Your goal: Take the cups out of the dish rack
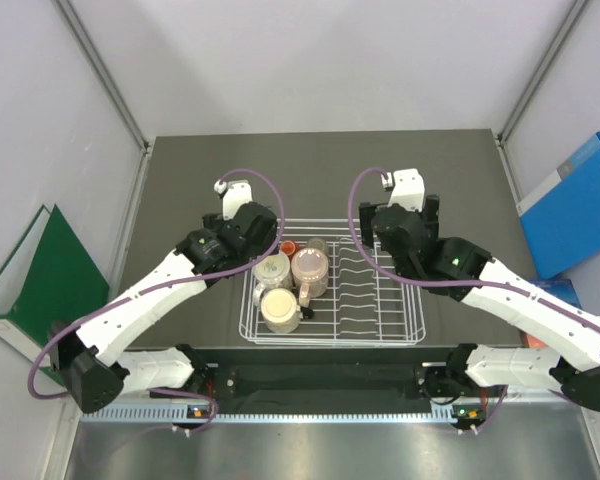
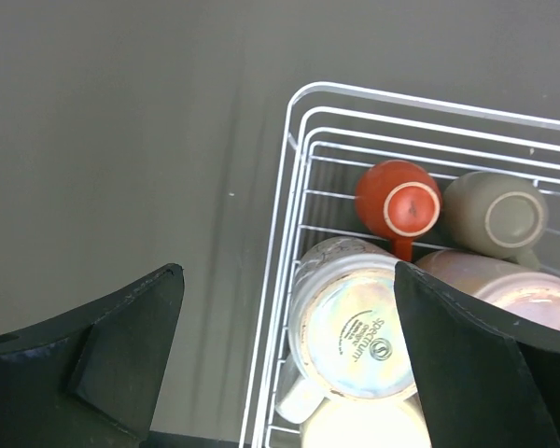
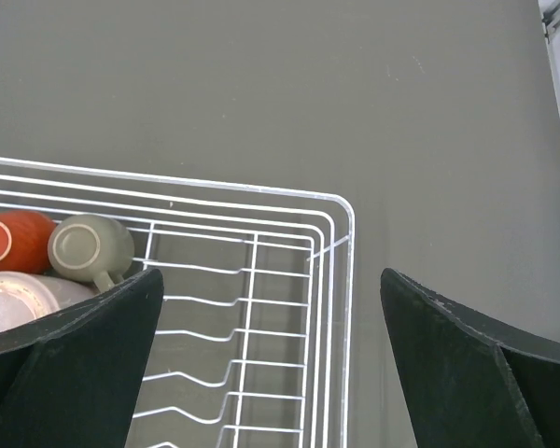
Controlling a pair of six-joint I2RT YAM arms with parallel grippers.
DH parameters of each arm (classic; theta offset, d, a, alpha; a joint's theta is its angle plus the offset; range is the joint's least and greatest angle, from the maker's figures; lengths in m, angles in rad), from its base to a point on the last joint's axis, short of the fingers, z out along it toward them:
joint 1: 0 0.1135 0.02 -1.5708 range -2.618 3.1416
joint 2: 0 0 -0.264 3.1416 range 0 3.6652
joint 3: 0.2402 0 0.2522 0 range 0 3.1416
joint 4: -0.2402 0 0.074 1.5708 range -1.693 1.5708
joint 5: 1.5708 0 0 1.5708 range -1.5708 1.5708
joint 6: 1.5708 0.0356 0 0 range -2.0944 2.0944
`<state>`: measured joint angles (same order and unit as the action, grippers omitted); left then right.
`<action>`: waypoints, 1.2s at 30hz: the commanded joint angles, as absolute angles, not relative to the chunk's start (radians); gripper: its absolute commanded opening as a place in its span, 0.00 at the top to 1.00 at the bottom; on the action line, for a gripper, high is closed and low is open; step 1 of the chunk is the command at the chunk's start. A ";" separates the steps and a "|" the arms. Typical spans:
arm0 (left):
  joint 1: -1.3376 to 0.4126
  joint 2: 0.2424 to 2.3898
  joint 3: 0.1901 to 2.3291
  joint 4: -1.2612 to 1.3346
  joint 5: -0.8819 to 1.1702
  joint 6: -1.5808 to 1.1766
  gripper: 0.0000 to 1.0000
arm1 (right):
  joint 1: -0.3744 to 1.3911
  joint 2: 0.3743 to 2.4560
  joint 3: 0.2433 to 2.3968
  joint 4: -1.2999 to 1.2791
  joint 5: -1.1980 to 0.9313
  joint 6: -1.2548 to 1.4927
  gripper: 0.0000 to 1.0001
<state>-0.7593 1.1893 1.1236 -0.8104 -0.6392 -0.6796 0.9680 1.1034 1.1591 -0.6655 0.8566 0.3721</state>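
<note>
The white wire dish rack (image 1: 417, 300) lies mid-table. Five cups stand upside down in its left part: a small red-orange cup (image 1: 289, 246), a small tan cup (image 1: 318, 245), a speckled mug (image 1: 271, 268), a pinkish-beige mug (image 1: 310, 272) and a cream mug (image 1: 279, 310). My left gripper (image 1: 250, 235) is open above the rack's far left corner. In the left wrist view it (image 2: 289, 364) straddles the rack's left rim (image 2: 299, 140), with the speckled mug (image 2: 355, 331) between its fingers. My right gripper (image 1: 395, 235) is open and empty over the rack's far right corner (image 3: 341, 243).
A green folder (image 1: 40, 270) leans at the left wall and a blue folder (image 1: 580, 200) at the right wall. The rack's right part holds bare wavy plate slots (image 3: 252, 317). Dark tabletop (image 2: 121, 140) surrounds the rack.
</note>
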 commanded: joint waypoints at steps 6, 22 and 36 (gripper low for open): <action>-0.758 1.160 1.144 -0.825 -0.615 -0.643 0.01 | 0.982 1.036 1.095 -0.618 0.905 0.495 0.00; -0.758 1.123 1.115 -0.811 -0.597 -0.568 0.01 | 1.256 1.178 1.213 -0.712 0.914 0.509 0.00; -0.759 1.081 1.043 -0.799 -0.516 -0.627 0.01 | 1.351 1.296 1.235 -0.706 0.882 0.684 0.00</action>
<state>-0.7593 1.1194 1.0752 -0.8219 -0.5674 -0.5850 1.3392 1.3113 1.1805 -0.7048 0.8532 0.6098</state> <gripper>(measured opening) 0.989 0.995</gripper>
